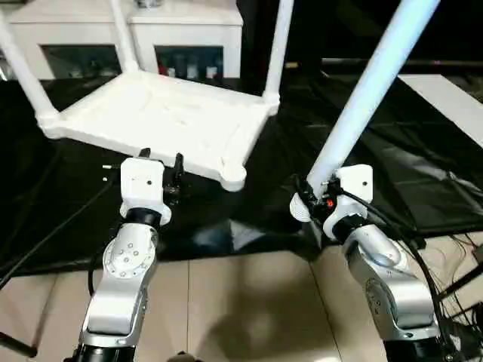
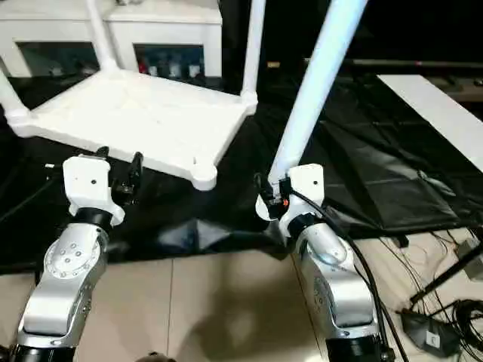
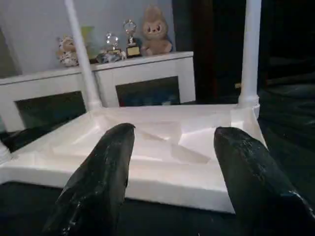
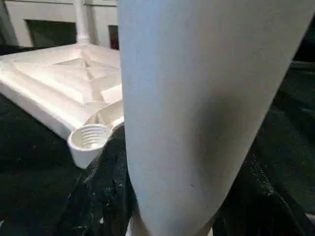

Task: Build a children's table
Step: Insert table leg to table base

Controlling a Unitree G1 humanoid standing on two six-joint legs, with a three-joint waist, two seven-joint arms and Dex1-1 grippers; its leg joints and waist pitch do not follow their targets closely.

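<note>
At far left, one leg [image 1: 23, 72] rises from the near-left corner of the upturned tabletop [image 1: 162, 117], which lies ribs-up on black sheeting [image 1: 249, 204]. The left gripper [image 1: 161, 167] hangs just short of the tabletop's near edge, its fingers [image 3: 101, 182] spread and grasping nothing, with bare sheeting beneath it. Moving right, two more legs stand in the far corner sockets, one mid-back [image 1: 124, 38] and one back-right [image 1: 278, 49], so three are fitted. The near-right corner socket [image 1: 232, 177] is empty; the right wrist view shows its threaded bore [image 4: 91, 137], which the head views do not resolve. Open dark sheeting separates that socket from the right gripper [image 1: 311, 197], which is clenched on the fourth leg [image 1: 370, 90], held tilted up and to the right. Behind stands a white cabinet [image 1: 196, 34]; the left wrist view reveals plush toys [image 3: 155, 32] and trophies on it.
</note>
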